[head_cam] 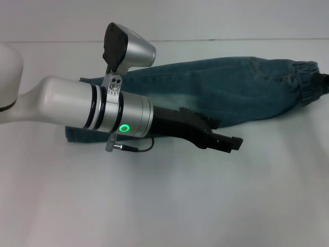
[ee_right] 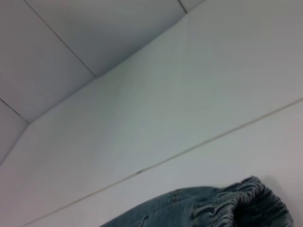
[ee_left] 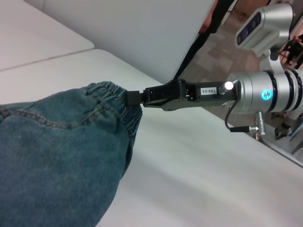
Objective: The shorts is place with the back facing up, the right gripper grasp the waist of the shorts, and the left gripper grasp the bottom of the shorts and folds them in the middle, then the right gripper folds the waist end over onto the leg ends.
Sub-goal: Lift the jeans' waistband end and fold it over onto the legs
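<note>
1. The shorts (head_cam: 231,90) are laid lengthwise on the white surface (head_cam: 169,200), folded along their length into a long, narrow shape.
2. The waist of the shorts (head_cam: 308,82), a gathered elastic band, is seen at the end toward the robot's right; the opposite end is largely hidden behind the left arm's wrist.
3. The right tool (ee_left: 142,98) is seen in the left wrist view, closed on the waist of the shorts, with the ruched band pinched between its black fingers.
4. In the head view, only a dark sliver of the right tool is visible, just beyond the waistband at the frame edge.
5. The left tool (head_cam: 226,142) is held over the surface just beside the near long edge of the shorts, pointing toward the robot's right.
6. Nothing is held by the left tool; how far its fingers are parted cannot be told.
7. A green ring light is lit on the left wrist, and a thin cable hangs under it.
8. In the right wrist view, the ruched band (ee_right: 246,203) is seen bunched and raised against the pale surface.
</note>
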Motion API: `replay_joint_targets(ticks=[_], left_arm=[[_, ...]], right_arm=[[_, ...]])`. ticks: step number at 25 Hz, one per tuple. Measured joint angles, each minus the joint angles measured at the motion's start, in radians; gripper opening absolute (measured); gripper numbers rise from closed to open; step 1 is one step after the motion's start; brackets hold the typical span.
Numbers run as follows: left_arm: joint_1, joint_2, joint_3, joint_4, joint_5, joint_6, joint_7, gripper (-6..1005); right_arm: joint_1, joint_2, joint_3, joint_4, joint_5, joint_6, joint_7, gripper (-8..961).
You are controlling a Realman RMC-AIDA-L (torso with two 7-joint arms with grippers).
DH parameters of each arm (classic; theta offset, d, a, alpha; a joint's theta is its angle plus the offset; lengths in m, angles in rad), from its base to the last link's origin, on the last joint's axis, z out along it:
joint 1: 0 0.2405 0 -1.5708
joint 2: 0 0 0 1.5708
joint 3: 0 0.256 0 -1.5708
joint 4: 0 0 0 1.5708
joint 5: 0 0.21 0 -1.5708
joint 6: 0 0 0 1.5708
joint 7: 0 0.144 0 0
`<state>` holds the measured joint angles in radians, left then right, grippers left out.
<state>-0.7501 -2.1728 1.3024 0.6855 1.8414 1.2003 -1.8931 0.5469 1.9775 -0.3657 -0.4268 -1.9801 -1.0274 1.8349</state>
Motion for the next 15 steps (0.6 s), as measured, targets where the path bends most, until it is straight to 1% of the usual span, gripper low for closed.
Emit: replay_joint_targets(ticks=[5, 11, 15], left_arm=[[0.000, -0.002, 0.005, -0.004, -0.037, -0.028, 0.000, 782], [0.001, -0.003, 0.018, -0.036, -0.140, -0.088, 0.026, 771], [-0.004, -0.002, 0.049, -0.043, -0.201, -0.126, 0.031, 763]], right_arm=[[-0.020, 0.001, 0.001, -0.007, 0.058, -0.035, -0.030, 36], [-0.042, 0.001, 0.002, -0.010, 0.088, -0.061, -0.052, 37], [-0.054, -0.001, 0.002, -0.014, 0.107, -0.085, -0.069, 37]])
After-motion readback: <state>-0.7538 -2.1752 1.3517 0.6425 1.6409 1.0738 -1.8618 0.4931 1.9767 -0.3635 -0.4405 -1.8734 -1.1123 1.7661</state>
